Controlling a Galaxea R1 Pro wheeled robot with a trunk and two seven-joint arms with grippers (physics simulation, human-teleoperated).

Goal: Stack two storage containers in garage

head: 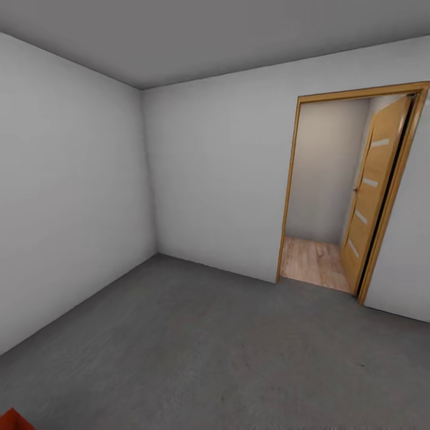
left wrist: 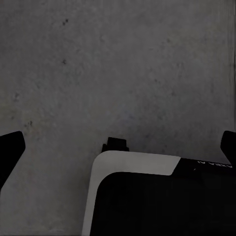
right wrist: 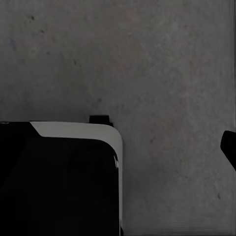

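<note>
The garage (head: 215,149) spreads wide: white walls meet in a corner ahead on the left, under a grey ceiling (head: 197,36). The dark grey floor (head: 197,352) runs unbroken from wall to wall. On the right, a wood-framed doorway (head: 349,191) stands open, its panelled door (head: 373,191) swung back, light planks beyond. An orange-red storage container (head: 13,420) pokes in at the lower left edge. Both wrist views look down on concrete; left gripper (left wrist: 120,147) fingertips sit wide apart, right gripper's spread I cannot tell.
</note>
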